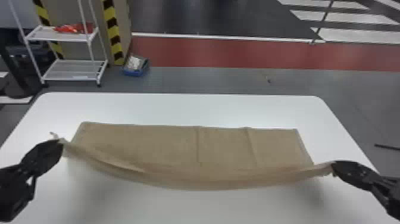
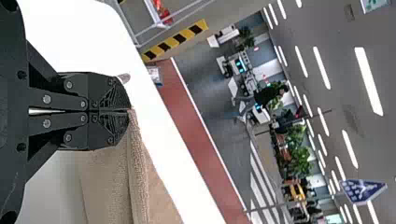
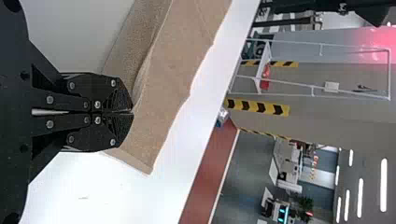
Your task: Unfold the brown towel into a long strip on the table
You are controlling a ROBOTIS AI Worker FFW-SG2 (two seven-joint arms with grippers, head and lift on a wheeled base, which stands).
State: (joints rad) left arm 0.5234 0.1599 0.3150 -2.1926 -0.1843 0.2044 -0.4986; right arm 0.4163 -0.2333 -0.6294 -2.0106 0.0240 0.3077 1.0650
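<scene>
The brown towel spans much of the table, its far part flat with two creases right of centre, its near edge raised at both corners and sagging between. At the left corner is my left gripper, shut on the cloth; in the left wrist view the left gripper has its fingertips together on the towel. My right gripper is shut on the near right corner. In the right wrist view the right gripper is closed at the towel, whose folded edge runs past it.
The white table has rounded far corners, with bare surface beyond and in front of the towel. Past it stand a white wire rack and a blue box on the floor.
</scene>
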